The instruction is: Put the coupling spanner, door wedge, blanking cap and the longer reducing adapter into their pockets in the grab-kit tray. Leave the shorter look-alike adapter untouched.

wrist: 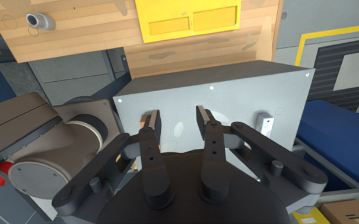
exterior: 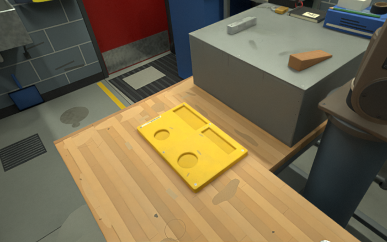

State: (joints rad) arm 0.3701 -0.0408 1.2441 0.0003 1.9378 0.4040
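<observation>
The wooden door wedge [exterior: 308, 59] lies on top of the grey box; in the wrist camera only a sliver of it [wrist: 144, 121] shows behind one finger. The grey metal coupling spanner [exterior: 241, 24] lies near the box's far edge. The yellow grab-kit tray [exterior: 192, 143] lies flat on the wooden bench, with two round and two rectangular pockets, all empty. A grey tubular adapter [wrist: 40, 21] lies on the bench away from the tray. The blanking cap is not in view. My gripper [wrist: 178, 121] hovers above the box top, between wedge and spanner [wrist: 264, 123]. It is open and holds nothing.
Behind the box, a blue case [exterior: 354, 18], a notebook [exterior: 308, 14] and a tape roll [exterior: 380, 7] crowd a far surface. The grey box [exterior: 267, 66] stands tall at the bench's far side. My arm's base column [exterior: 348, 162] stands right of the bench.
</observation>
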